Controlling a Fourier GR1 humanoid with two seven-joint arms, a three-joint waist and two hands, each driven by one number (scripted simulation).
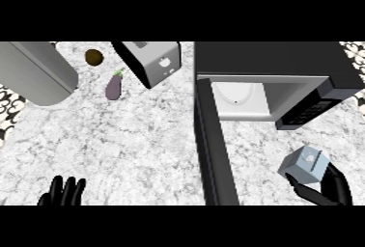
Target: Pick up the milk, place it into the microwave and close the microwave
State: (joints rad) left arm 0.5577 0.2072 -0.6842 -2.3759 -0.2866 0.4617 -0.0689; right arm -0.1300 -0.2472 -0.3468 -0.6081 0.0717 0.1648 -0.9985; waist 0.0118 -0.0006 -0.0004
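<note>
Right hand (329,189), fingers curled round the milk carton (304,165), should carry it toward eleven o'clock, past the open door (214,149), upright into the microwave (246,99) cavity.

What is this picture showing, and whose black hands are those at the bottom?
Those belong to a robot standing at a kitchen counter. The picture is taken from its head, looking straight down, so you see what it sees.

The right robot hand is curled around a small milk carton. The left robot hand is open, resting at the bottom edge with its fingers up.

The big black box is a microwave. Its door is swung wide open, sticking out toward the robot, and you can see the white inside, with nothing in it yet.

Farther back lie a purple eggplant, a small brown round thing I can't identify, a silver toaster, and a big grey object at the left.
</note>
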